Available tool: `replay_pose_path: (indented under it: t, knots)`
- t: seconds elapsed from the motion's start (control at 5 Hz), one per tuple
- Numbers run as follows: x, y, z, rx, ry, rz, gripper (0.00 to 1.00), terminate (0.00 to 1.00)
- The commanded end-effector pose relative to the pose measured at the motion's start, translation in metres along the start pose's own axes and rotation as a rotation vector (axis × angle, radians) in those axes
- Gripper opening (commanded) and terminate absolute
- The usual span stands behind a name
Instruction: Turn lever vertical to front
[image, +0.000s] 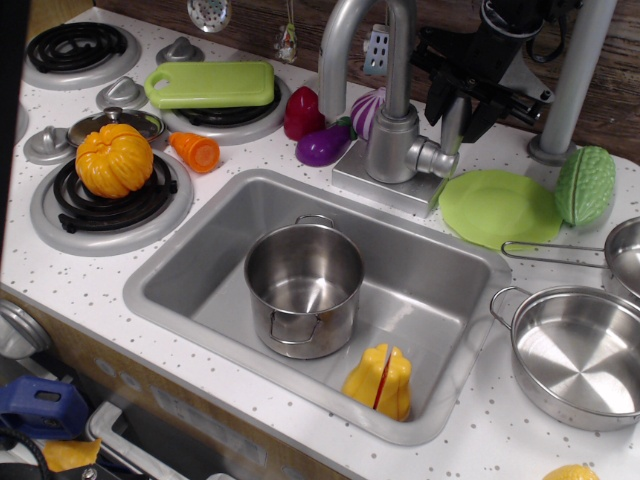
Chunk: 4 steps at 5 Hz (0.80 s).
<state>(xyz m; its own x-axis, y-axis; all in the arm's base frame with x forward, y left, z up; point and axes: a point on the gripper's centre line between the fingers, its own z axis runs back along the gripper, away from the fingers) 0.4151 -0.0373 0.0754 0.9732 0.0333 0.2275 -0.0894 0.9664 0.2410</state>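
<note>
I've got the gripper (456, 112) right down at the faucet (392, 100), black fingers straddling the lever (452, 125), one finger on each side of the paddle. The lever stands upright on its short stub on the right side of the faucet body, just above the green plate (500, 207). The fingers look close against the paddle, but I cannot tell from this angle whether they are actually clamped on it or only bracketing it. Below, the sink (180, 262) holds a steel pot (304, 287) and a yellow toy vegetable (381, 381) near its front right corner. A grey pole (575, 70) rises just right of the gripper, with a green vegetable (585, 184) at its foot.
</note>
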Motion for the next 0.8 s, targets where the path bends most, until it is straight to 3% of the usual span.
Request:
replay_pose_path:
  t: [0.0, 0.2, 0.6]
  knots:
    - [-0.007, -0.002, 0.032, -0.063, 0.052, 0.051, 0.00, 0.00]
    - [-0.010, 0.001, 0.036, -0.093, 0.122, 0.036, 0.00, 0.00]
    - [-0.021, -0.007, 0.012, -0.109, 0.110, 0.027, 0.00, 0.00]
